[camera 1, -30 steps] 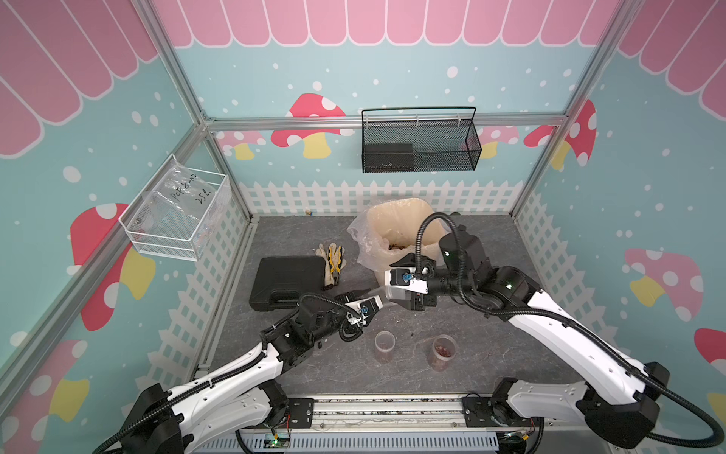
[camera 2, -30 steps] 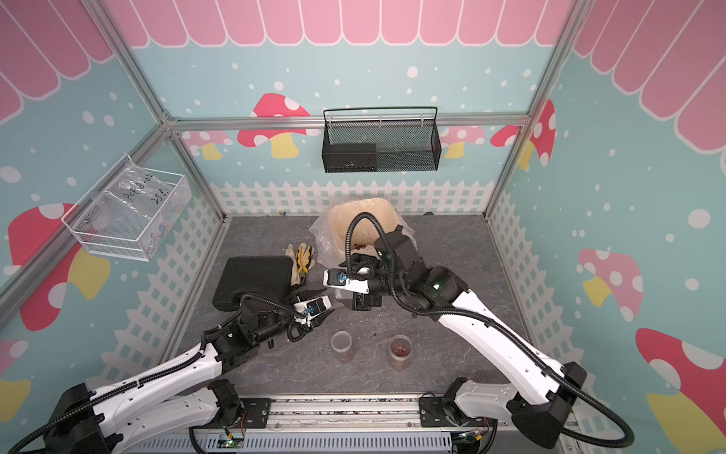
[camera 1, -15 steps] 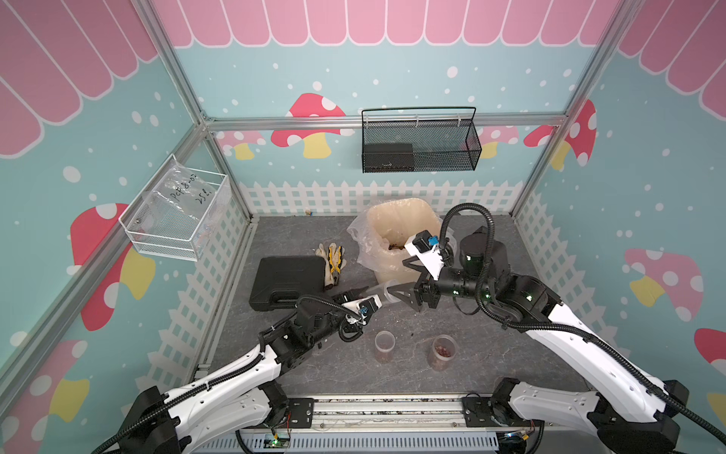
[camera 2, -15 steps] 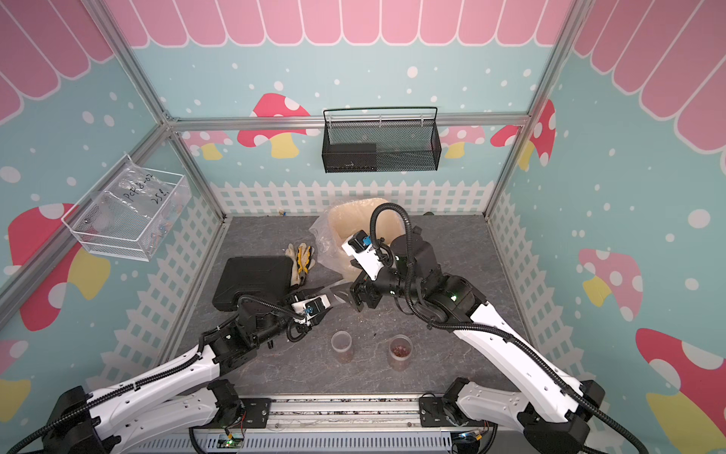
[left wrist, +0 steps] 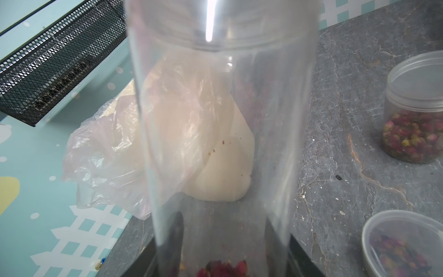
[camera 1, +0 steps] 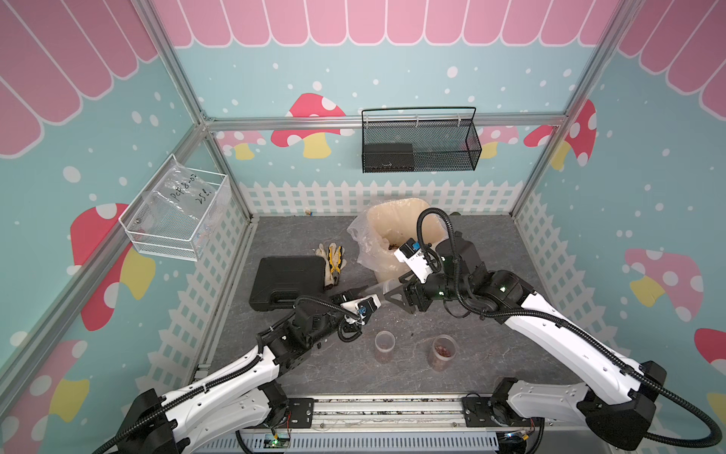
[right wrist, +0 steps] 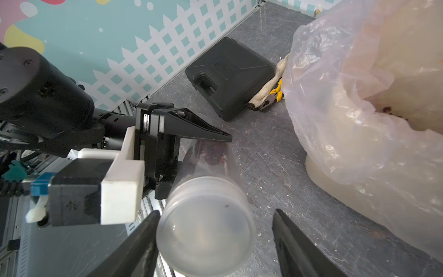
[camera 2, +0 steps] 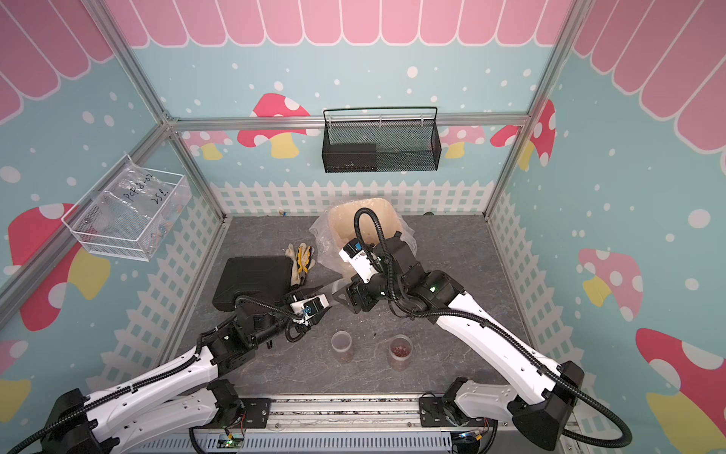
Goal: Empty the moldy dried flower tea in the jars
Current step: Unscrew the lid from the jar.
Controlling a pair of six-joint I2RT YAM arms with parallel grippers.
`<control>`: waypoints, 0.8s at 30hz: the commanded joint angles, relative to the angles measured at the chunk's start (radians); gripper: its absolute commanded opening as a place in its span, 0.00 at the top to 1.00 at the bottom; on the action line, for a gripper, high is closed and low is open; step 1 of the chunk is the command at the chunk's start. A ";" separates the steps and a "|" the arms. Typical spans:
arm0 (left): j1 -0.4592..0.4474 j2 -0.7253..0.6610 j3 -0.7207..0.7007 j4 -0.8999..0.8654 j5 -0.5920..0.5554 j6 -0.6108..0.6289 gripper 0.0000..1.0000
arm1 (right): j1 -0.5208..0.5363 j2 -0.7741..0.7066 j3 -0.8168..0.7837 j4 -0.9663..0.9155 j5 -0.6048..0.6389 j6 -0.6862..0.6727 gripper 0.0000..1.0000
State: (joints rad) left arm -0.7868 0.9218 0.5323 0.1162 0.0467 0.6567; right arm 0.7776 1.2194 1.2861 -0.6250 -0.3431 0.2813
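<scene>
My left gripper [camera 1: 360, 298] [left wrist: 223, 242] is shut on a tall clear jar [camera 1: 379, 292] [camera 2: 333, 289], holding it level above the table. A little moldy dried flower tea [left wrist: 223, 266] [right wrist: 212, 153] lies at the gripped end. My right gripper [camera 1: 389, 295] [right wrist: 217, 215] is open and straddles the jar's translucent lid [right wrist: 206, 227]; one finger touches the lid's side and the other stands apart. Two shorter jars [camera 1: 384, 346] [camera 1: 444, 351] stand near the front, each with reddish buds inside. They also show in the left wrist view, one jar [left wrist: 414, 108] behind another jar [left wrist: 402, 242].
A cream bin [camera 1: 396, 220] [right wrist: 359, 167] lined with a clear bag stands just behind my right gripper. A black case [camera 1: 288, 281] and gloves with yellow pliers [camera 1: 333, 261] lie at the left. A wire basket [camera 1: 418, 141] and a clear tray [camera 1: 176, 216] hang on the walls.
My right gripper has turned in place at the jar's lid end, its jaws now either side of the lid. The left arm has held still with the jar.
</scene>
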 commanded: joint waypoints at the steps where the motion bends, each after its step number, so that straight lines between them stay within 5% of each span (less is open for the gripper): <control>1: -0.002 -0.017 0.001 0.005 0.005 0.029 0.81 | -0.006 0.014 0.009 -0.016 -0.033 -0.018 0.33; 8: -0.002 -0.019 0.002 -0.001 0.021 0.034 0.81 | -0.008 0.037 0.030 -0.016 -0.081 -0.141 0.63; 13: -0.002 -0.012 -0.001 -0.020 0.099 0.037 0.81 | -0.006 0.023 0.006 -0.026 -0.047 -0.562 0.87; 18: -0.002 0.015 0.026 -0.074 0.186 0.029 0.82 | 0.000 -0.040 -0.065 0.104 0.109 -1.062 0.94; 24: -0.002 0.041 0.038 -0.089 0.200 0.024 0.82 | 0.002 0.028 0.015 0.068 0.161 -1.220 0.94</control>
State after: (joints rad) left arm -0.7746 0.9573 0.5415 0.0818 0.1322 0.6865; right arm 0.7902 1.2102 1.2530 -0.6506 -0.3393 -0.6983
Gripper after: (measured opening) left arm 0.539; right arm 0.555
